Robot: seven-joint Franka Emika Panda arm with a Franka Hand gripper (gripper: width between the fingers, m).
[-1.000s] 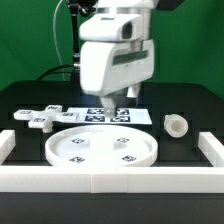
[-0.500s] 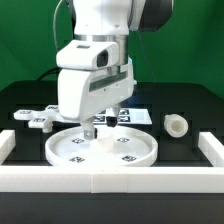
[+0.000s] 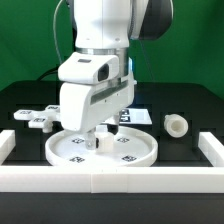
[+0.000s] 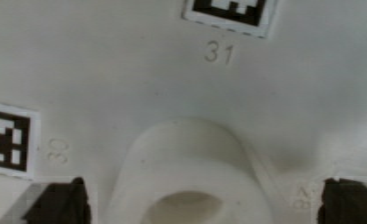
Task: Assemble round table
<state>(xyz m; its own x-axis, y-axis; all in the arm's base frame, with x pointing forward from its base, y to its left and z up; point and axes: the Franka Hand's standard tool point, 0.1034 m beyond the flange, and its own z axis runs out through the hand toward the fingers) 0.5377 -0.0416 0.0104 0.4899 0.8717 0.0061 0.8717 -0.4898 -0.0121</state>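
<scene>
The large rimmed round disc lies flat on the black table near the front, tags up. My gripper hangs low over the disc's middle, open and empty. In the wrist view the disc's face fills the picture. Its raised centre socket sits between my two dark fingertips, and my gripper straddles it without closing on it. The short cylindrical leg lies on the exterior view's right. The cross-shaped foot lies on the exterior view's left.
The long white border rail runs along the front, with short side pieces at either end. The marker board lies behind the disc, partly hidden by my arm.
My arm has moved toward the exterior view's left and come down, from over the marker board to low over the disc's middle. The parts have not moved.
</scene>
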